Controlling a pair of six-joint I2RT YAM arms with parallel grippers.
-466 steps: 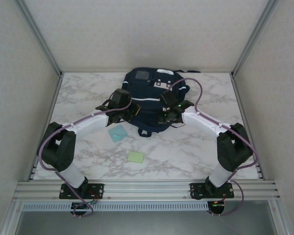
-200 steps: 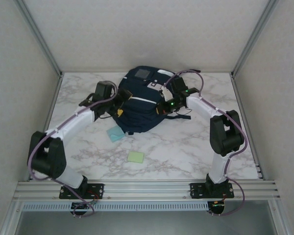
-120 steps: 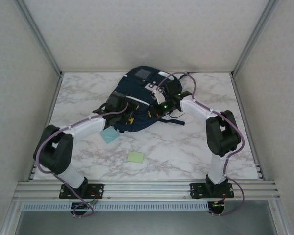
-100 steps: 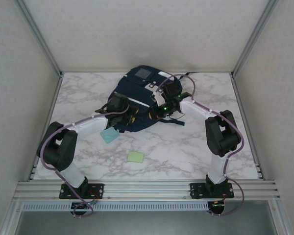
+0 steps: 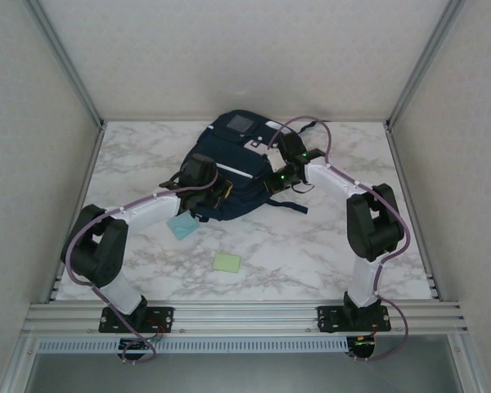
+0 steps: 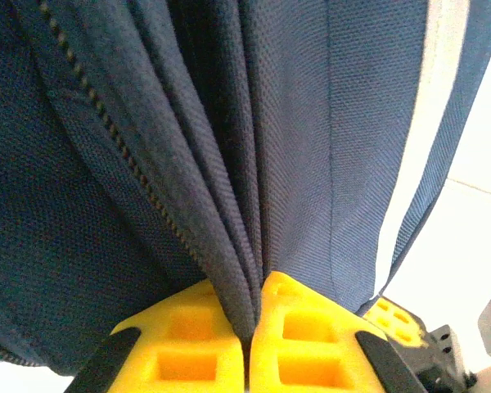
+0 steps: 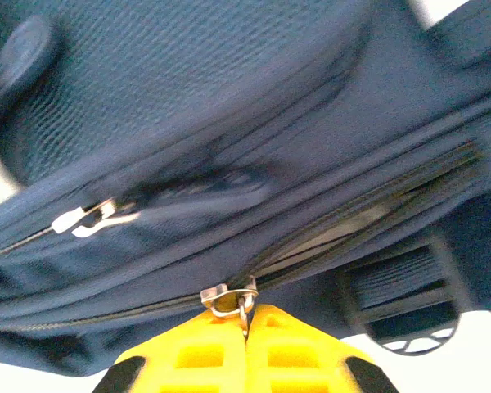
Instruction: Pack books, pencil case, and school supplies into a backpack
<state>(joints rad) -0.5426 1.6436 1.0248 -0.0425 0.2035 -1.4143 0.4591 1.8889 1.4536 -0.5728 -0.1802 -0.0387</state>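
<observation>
The left fingers [image 6: 188,344] pinch a fold of the navy-blue fabric backpack [image 6: 327,123] at eight o'clock (elbow bent); the right fingers [image 7: 295,344] clamp its silver zipper pull [image 7: 227,299].

you look down on a white marble-patterned tabletop [image 5: 311,246] veined in grey, closed in by a pale back wall [image 5: 245,57] and pale side walls [image 5: 24,164]. slanted aluminium posts [image 5: 65,61] mark the far corners. a ribbed aluminium rail [image 5: 245,315] spans the near edge.
</observation>
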